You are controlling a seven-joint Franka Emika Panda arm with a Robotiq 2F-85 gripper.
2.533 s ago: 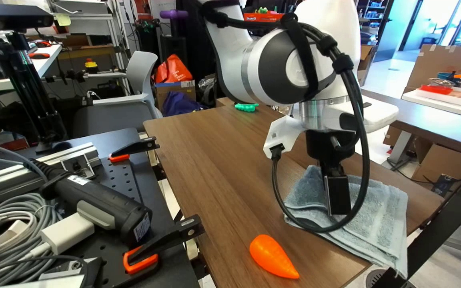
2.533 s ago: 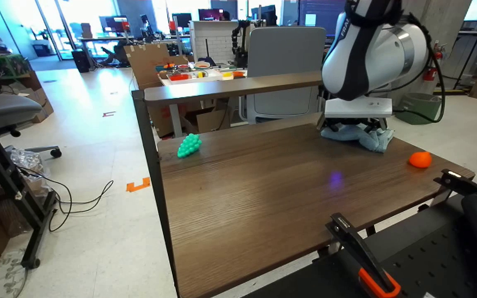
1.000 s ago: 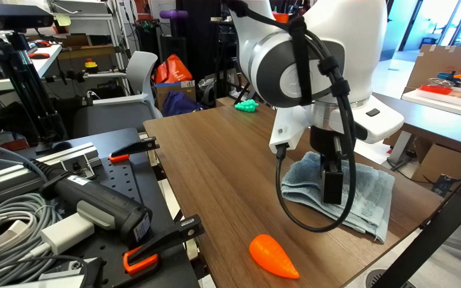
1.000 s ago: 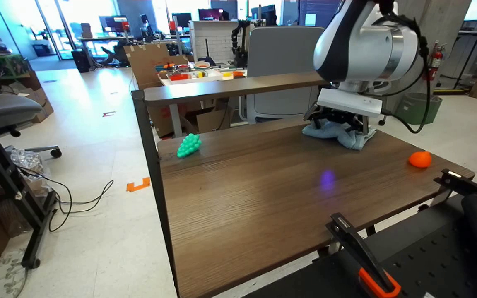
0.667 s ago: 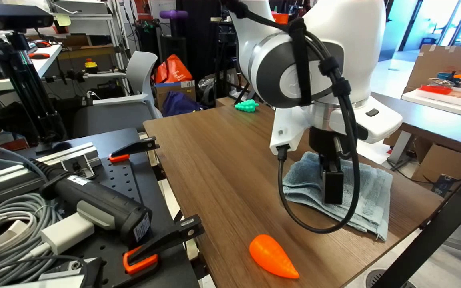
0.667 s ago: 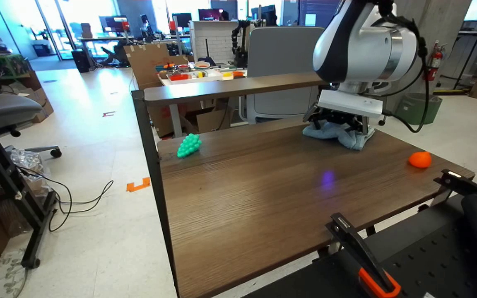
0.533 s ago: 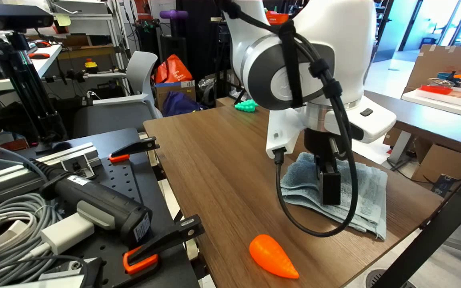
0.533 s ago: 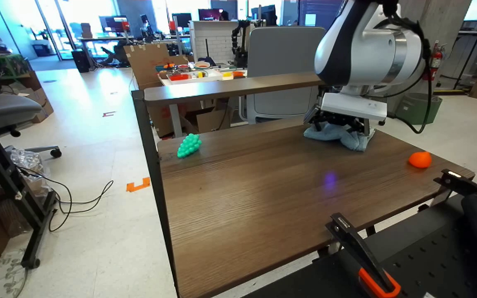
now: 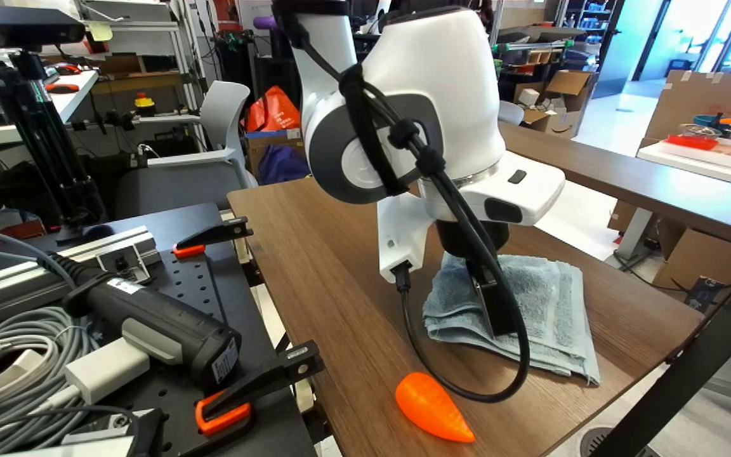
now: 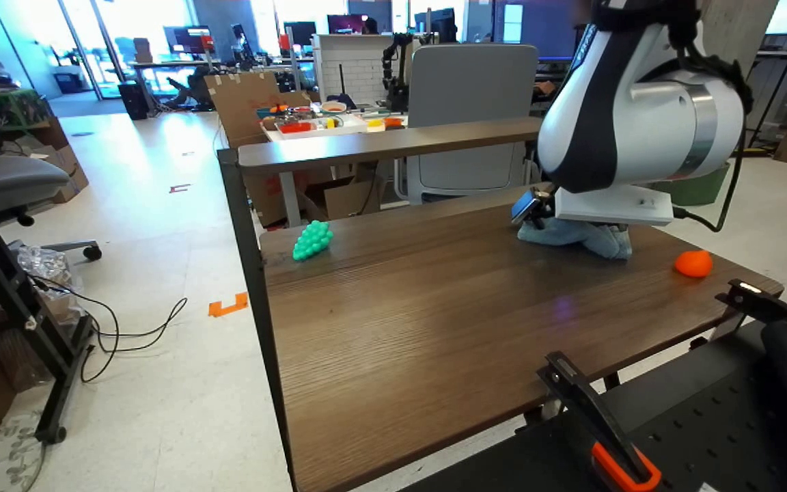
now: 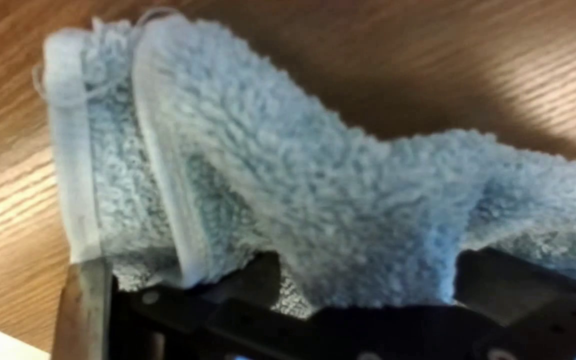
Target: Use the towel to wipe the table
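Note:
The pale blue-grey towel [image 9: 549, 317] lies folded and bunched on the dark brown table [image 9: 340, 304]. It also shows in an exterior view [image 10: 574, 236], low under the arm. My gripper [image 9: 495, 311] is down at the towel and leans. In the wrist view my gripper [image 11: 368, 280] has a thick fold of towel [image 11: 318, 175] between its open dark fingers [image 11: 498, 285]. The fingertips' lower parts are partly hidden by cloth. The rest of the towel rests on the tabletop [image 10: 434, 307] and spreads to both sides of the fingers.
An orange carrot-shaped toy [image 9: 432, 406] lies near the towel, also in an exterior view [image 10: 693, 264]. A green grape-like toy [image 10: 313, 240] lies at the far table end. A black side cart with clamps [image 9: 257, 387] borders one edge. A dark post [image 9: 676, 374] stands by the table.
The gripper has dragged the towel along the table, off the edge it overhung and, most recently, towards the cart side. The gripper now leans more. The carrot toy has not moved.

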